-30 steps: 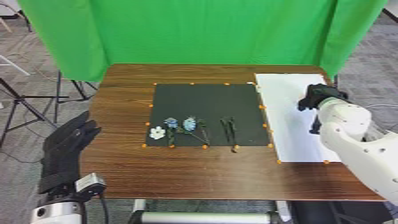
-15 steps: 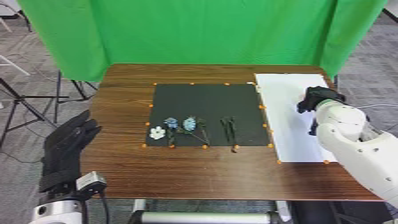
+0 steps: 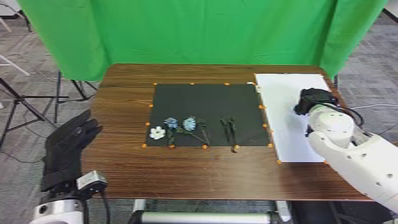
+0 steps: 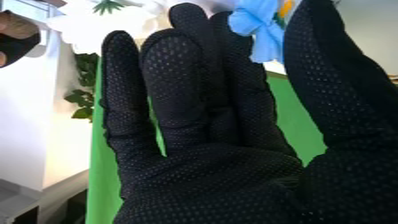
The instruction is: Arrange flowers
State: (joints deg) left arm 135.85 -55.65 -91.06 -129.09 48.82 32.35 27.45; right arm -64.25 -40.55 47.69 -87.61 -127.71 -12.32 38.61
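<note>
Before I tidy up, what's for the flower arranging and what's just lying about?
For the job:
white-petalled flower
two blue flowers
slim dark-green stems
black rectangular mat under them

Just about:
green fabric curtain
black tripod

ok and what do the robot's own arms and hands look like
The left hand and right hand wear black mesh-fabric gloves. The right arm is white and rounded, a dark cable looping by its wrist. The left arm is white too, with a small pale box near the wrist.
</note>
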